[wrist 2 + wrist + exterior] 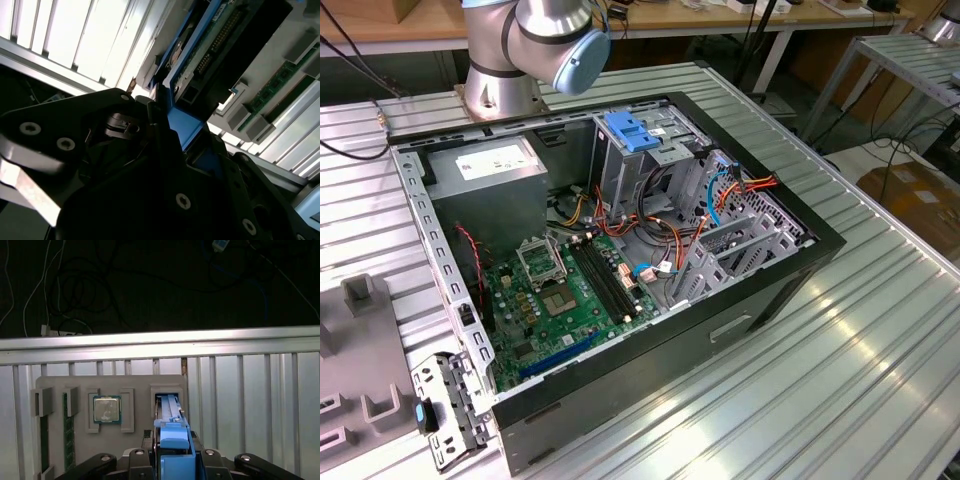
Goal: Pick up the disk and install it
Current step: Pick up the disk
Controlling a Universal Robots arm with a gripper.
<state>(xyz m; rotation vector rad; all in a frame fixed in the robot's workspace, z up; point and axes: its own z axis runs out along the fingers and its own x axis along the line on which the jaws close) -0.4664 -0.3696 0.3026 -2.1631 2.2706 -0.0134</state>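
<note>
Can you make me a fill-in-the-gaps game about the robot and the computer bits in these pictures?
1. The gripper holds the disk by its ___ plastic rail.
2. In the exterior view, the motherboard inside the computer case is coloured ___.
3. The grey power supply in the case has a ___ label on it.

Missing words: blue; green; white.

Blue-railed disk (174, 437), seemingly black gripper (172, 458)
</note>
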